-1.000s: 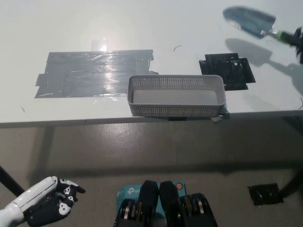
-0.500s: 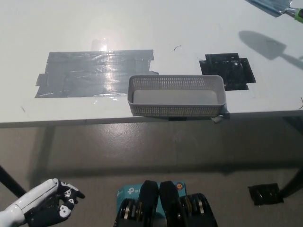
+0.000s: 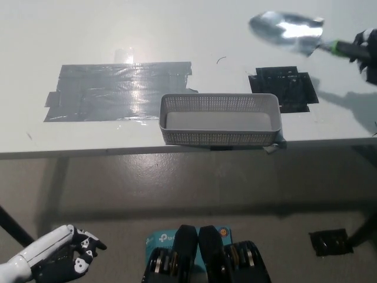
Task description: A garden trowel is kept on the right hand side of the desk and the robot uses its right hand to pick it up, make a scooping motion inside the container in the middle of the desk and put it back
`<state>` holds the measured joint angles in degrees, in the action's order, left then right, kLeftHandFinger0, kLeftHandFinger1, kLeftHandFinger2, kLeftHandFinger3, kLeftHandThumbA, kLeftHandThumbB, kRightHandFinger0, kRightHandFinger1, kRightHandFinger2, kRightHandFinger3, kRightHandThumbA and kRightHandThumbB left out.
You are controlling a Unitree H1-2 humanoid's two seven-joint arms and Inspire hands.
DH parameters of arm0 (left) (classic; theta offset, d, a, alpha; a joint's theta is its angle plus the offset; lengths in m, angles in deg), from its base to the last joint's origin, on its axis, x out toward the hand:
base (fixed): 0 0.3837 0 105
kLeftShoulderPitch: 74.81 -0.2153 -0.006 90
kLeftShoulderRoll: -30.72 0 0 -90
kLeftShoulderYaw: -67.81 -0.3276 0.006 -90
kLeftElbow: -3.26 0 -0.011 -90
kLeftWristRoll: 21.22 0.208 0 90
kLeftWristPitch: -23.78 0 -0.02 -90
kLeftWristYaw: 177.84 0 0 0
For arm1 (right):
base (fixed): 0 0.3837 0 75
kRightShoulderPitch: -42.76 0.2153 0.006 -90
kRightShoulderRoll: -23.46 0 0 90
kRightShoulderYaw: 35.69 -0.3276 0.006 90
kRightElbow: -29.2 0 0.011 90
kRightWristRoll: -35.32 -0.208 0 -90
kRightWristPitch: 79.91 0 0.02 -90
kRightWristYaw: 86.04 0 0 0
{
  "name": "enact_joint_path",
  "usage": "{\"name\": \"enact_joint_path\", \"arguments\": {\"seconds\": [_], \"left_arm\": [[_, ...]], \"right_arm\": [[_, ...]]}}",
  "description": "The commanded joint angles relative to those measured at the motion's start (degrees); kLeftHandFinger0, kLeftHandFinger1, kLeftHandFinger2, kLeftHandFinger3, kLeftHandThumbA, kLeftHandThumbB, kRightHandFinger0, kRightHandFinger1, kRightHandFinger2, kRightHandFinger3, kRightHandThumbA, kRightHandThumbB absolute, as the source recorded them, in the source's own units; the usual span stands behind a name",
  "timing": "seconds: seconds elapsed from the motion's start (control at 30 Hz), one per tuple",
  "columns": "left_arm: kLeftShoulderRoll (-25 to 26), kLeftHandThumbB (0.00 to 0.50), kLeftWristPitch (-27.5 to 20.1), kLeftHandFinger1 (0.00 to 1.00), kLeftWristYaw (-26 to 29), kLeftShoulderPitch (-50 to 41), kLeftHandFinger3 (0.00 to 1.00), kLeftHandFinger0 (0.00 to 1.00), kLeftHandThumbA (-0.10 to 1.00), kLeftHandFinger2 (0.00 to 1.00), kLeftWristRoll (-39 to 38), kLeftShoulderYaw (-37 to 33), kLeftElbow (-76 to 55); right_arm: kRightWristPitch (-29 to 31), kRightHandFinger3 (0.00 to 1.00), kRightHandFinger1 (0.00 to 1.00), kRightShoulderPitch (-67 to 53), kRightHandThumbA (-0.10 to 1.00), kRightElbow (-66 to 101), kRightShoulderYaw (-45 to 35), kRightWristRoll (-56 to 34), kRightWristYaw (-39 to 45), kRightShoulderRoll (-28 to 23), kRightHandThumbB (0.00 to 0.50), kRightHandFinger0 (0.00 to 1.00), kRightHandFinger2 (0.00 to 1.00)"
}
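While the left hand (image 3: 66, 258) rests empty down low, fingers loosely apart, the right hand (image 3: 366, 52) has its fingers wrapped round the handle of the trowel (image 3: 293, 34). Blade hangs over the desk (image 3: 177, 29), beyond and right of the container (image 3: 218, 138)

You are looking at the right hand (image 3: 366, 50) sitting at the far right over the desk (image 3: 177, 35), gripping the trowel (image 3: 287, 32), which is reaching out to the hand's left. The nearer tape patch (image 3: 283, 88) is lying on the desk, left of the hand and closer to the front. The container (image 3: 219, 119) is standing further left, just beside that patch, at the front edge. The farther tape patch (image 3: 118, 89) is lying beyond the container, leftward. The left hand (image 3: 59, 259) is hanging far left, below the desk.
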<state>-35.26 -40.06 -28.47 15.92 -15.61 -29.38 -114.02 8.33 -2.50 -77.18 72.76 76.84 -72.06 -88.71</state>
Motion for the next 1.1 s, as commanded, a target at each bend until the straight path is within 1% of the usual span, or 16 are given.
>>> {"name": "enact_joint_path", "arguments": {"seconds": [0.0, 0.07, 0.17, 0.23, 0.33, 0.43, 0.47, 0.63, 0.7, 0.73, 0.8, 0.87, 0.93, 0.97, 1.03, 1.07], "left_arm": [[1.4, 0.205, 0.8, 0.67, -1.2, 1.3, 0.89, 0.75, 0.82, 0.71, -0.3, 1.1, 0.2], [1.6, 0.191, 0.8, 0.68, -1.4, 1.3, 0.9, 0.77, 0.82, 0.73, -0.5, 1.1, 0.2], [1.7, 0.198, 0.8, 0.68, -1.7, 1.9, 0.91, 0.76, 0.84, 0.72, 0.2, 0.8, 0.6], [1.6, 0.217, 0.8, 0.69, -1.9, 2.0, 0.91, 0.77, 0.87, 0.73, 0.4, 0.8, 0.7], [1.3, 0.221, 0.8, 0.68, -2.2, 2.3, 0.91, 0.76, 0.87, 0.72, 0.6, 0.8, 1.0], [1.5, 0.201, 0.8, 0.68, -2.3, 2.6, 0.91, 0.74, 0.86, 0.72, 1.2, 1.0, 1.0], [1.4, 0.21, 0.8, 0.69, -2.6, 3.0, 0.91, 0.75, 0.86, 0.73, 1.0, 1.2, 1.1], [1.4, 0.234, 0.8, 0.69, -3.3, 3.4, 0.92, 0.71, 0.88, 0.73, 1.0, 1.8, 0.7], [1.6, 0.213, 0.8, 0.67, -3.3, 3.5, 0.91, 0.7, 0.88, 0.72, 1.3, 1.8, 0.5], [1.8, 0.221, 0.8, 0.67, -3.3, 3.6, 0.91, 0.7, 0.89, 0.71, 1.4, 1.8, 0.4], [1.4, 0.242, 0.8, 0.68, -3.8, 4.2, 0.91, 0.75, 0.9, 0.71, 1.4, 2.2, 0.5], [1.3, 0.246, 0.8, 0.68, -4.2, 4.5, 0.91, 0.77, 0.89, 0.72, 1.5, 2.5, 0.6], [1.1, 0.261, 0.8, 0.69, -4.5, 4.9, 0.91, 0.79, 0.92, 0.71, 1.9, 2.5, 0.8], [1.2, 0.259, 0.8, 0.69, -4.6, 5.1, 0.91, 0.8, 0.93, 0.72, 2.2, 2.3, 0.7], [1.2, 0.27, 0.8, 0.69, -4.9, 5.3, 0.92, 0.81, 0.95, 0.72, 2.8, 2.3, 0.6], [1.2, 0.266, 0.8, 0.69, -5.1, 5.5, 0.91, 0.8, 0.96, 0.71, 3.0, 2.3, 0.5]], "right_arm": [[1.5, 0.02, 0.25, 0.6, -0.1, 5.7, -0.9, -2.1, 4.2, -2.2, 0.141, 0.0, 0.46], [2.1, 0.01, 0.28, -1.1, -0.1, 8.2, -0.9, -2.0, 4.5, -2.2, 0.176, 0.0, 0.51], [4.2, 0.0, 0.23, -2.1, -0.1, 8.7, -1.3, -2.5, 4.3, -2.7, 0.136, 0.0, 0.55], [4.8, 0.0, 0.26, -2.3, -0.1, 8.7, -1.5, -2.8, 4.6, -3.0, 0.164, 0.0, 0.56], [6.1, 0.0, 0.21, -2.9, -0.1, 9.9, -1.4, -2.6, 6.0, -4.1, 0.135, 0.0, 0.5], [8.0, 0.06, 0.22, -2.2, -0.1, 9.8, -0.9, -1.7, 6.7, -5.2, 0.144, 0.0, 0.52], [7.1, 0.17, 0.2, -1.5, -0.1, 10.2, -0.6, -0.2, 7.9, -6.1, 0.155, 0.0, 0.51], [13.7, 0.05, 0.21, 1.6, -0.1, 6.7, 0.0, 1.3, 5.8, -8.3, 0.108, 0.0, 0.53], [12.9, 0.24, 0.22, 3.1, -0.1, 7.0, 0.1, 1.9, 7.7, -8.8, 0.115, 0.0, 0.57], [14.1, 0.26, 0.19, 4.5, -0.1, 6.3, 0.2, 1.8, 7.8, -9.2, 0.119, 0.0, 0.5], [17.1, 0.14, 0.13, 6.5, -0.1, 4.5, 0.8, 2.4, 6.7, -9.8, 0.066, 0.0, 0.48], [18.2, 0.06, 0.08, 7.3, -0.1, 4.1, 1.3, 3.3, 6.3, -10.0, 0.094, 0.0, 0.38], [20.6, 0.02, 0.08, 9.1, -0.1, 3.5, 2.4, 5.0, 5.1, -9.9, 0.151, 0.0, 0.44], [20.5, 0.06, 0.09, 9.3, -0.1, 4.0, 2.5, 4.9, 5.9, -9.7, 0.191, 0.0, 0.46], [20.1, 0.08, 0.09, 9.3, -0.1, 4.7, 2.6, 5.2, 6.8, -9.5, 0.18, 0.0, 0.46], [19.9, 0.33, 0.12, 9.7, -0.1, 5.1, 3.1, 6.2, 7.5, -9.5, 0.126, 0.0, 0.47]]}}
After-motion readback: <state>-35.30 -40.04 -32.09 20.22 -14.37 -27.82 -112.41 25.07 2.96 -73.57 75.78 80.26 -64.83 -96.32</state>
